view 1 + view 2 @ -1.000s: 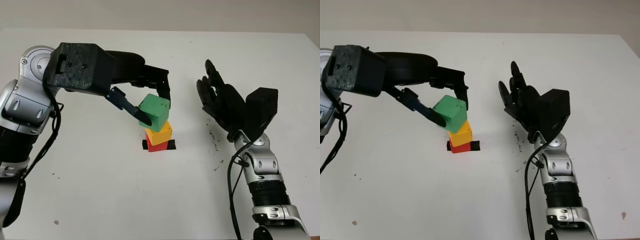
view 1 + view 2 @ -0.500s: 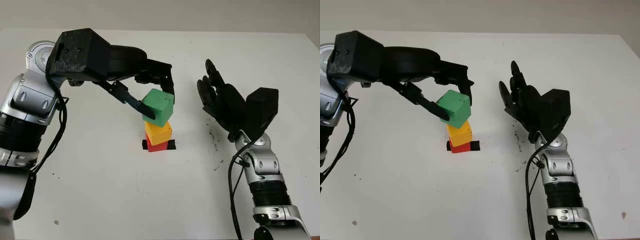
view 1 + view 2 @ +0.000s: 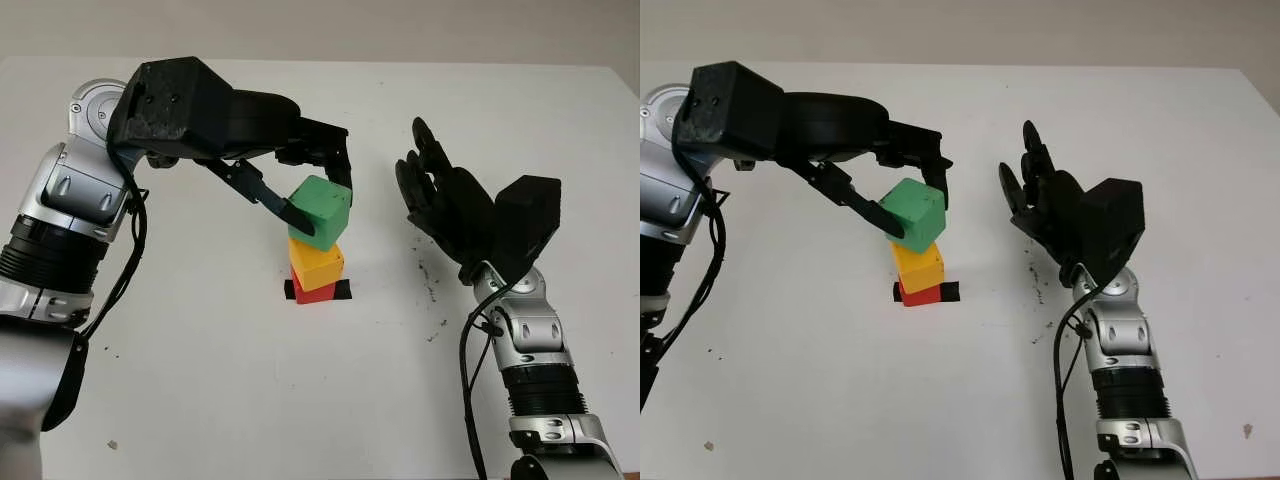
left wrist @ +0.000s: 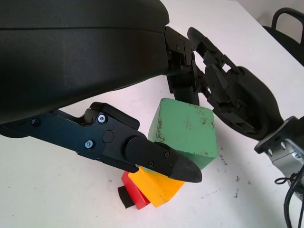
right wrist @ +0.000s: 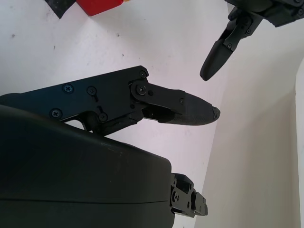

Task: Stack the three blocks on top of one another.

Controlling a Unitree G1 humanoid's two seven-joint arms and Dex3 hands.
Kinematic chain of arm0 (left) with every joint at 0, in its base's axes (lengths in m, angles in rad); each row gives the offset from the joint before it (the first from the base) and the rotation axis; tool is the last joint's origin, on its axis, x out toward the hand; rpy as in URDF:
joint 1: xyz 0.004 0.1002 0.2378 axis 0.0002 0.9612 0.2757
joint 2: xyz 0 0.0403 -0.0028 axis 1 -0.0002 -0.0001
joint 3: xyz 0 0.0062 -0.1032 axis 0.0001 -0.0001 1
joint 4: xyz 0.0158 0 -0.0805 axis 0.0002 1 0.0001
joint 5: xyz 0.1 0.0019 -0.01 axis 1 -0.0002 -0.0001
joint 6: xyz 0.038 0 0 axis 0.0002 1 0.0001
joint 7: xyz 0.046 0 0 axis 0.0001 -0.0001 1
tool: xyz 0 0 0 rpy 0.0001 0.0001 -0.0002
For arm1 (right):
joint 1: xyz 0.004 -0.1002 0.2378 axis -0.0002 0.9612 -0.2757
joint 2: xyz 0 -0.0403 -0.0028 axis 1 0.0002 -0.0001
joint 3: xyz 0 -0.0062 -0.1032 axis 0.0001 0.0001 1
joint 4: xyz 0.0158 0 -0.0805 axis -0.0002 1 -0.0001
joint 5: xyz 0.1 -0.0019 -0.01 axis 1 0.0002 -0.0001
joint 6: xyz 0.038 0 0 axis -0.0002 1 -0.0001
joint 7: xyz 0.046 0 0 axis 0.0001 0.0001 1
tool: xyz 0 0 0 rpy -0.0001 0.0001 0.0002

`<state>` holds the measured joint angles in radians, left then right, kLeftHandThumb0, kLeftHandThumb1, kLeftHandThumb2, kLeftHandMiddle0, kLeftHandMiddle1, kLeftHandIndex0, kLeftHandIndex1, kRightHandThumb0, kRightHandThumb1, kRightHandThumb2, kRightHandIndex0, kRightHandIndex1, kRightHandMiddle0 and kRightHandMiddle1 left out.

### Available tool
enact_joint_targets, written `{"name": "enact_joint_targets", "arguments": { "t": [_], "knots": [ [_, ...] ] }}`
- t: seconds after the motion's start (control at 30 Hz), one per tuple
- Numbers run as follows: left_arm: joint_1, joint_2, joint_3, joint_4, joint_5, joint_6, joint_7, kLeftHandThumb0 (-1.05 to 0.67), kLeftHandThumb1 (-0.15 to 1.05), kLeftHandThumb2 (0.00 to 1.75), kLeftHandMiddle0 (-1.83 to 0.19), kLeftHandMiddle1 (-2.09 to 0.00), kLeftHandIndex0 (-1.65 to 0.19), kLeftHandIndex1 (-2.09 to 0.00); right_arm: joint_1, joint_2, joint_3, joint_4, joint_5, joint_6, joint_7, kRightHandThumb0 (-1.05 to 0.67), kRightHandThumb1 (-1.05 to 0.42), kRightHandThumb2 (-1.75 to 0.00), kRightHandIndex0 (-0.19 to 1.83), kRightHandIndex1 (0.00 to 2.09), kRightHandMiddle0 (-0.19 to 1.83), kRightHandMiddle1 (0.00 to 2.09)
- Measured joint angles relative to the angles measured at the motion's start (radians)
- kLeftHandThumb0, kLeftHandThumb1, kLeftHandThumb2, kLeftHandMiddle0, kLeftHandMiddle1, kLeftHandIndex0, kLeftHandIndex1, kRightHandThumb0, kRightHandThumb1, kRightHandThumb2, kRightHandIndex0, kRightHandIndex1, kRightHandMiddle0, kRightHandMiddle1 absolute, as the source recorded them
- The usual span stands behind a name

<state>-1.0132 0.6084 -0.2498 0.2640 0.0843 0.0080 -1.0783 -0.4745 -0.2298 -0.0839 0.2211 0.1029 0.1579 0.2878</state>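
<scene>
Shifted a touch sideways over yellow plastic cube (image 3: 317,264) on red cube (image 3: 314,291): green plastic cube (image 3: 321,210) pinched by left hand (image 3: 300,185), tilted, may topple stack; right hand (image 3: 445,205) open nearby.

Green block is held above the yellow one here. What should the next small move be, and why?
Probably level the green block and lower it squarely onto the yellow block. The left hand grips it tilted, its low corner at the yellow block's top, and yellow already sits on the red block. The right hand is open, off to the side.
</scene>
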Motion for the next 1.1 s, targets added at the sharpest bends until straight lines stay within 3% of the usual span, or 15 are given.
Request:
{"name": "enact_joint_targets", "arguments": {
  "t": [0.73,0.87,0.97,1.1],
  "knots": [
    [-0.006,-0.019,-0.019,0.001,0.019,0.078,-0.066,-0.47,1.04,0.06,-0.08,-0.04,-0.27,-1.63,0.006,-0.014,0.000,-0.015,0.003,0.002,0.011,-0.61,-1.05,-0.60,-0.19,0.00,-0.19,0.00],
    [-0.006,-0.026,-0.019,0.001,0.015,0.077,-0.056,-0.49,1.02,0.05,-0.07,-0.05,-0.27,-1.46,0.006,-0.014,0.000,-0.023,0.011,0.003,0.017,-0.60,-1.05,-0.62,-0.19,0.00,-0.19,0.00],
    [-0.006,-0.026,-0.019,0.001,0.015,0.086,-0.051,-0.56,1.00,0.05,0.01,-0.03,-0.19,-1.13,0.006,-0.014,-0.002,-0.023,0.024,0.003,0.026,-0.59,-1.05,-0.62,-0.19,0.00,-0.19,0.00],
    [-0.006,-0.026,-0.019,0.001,0.014,0.086,-0.051,-0.57,0.97,0.05,0.05,-0.04,-0.19,-1.10,0.006,-0.014,-0.002,-0.023,0.024,0.008,0.026,-0.59,-1.05,-0.61,-0.19,0.00,-0.19,0.00]
  ]
}}
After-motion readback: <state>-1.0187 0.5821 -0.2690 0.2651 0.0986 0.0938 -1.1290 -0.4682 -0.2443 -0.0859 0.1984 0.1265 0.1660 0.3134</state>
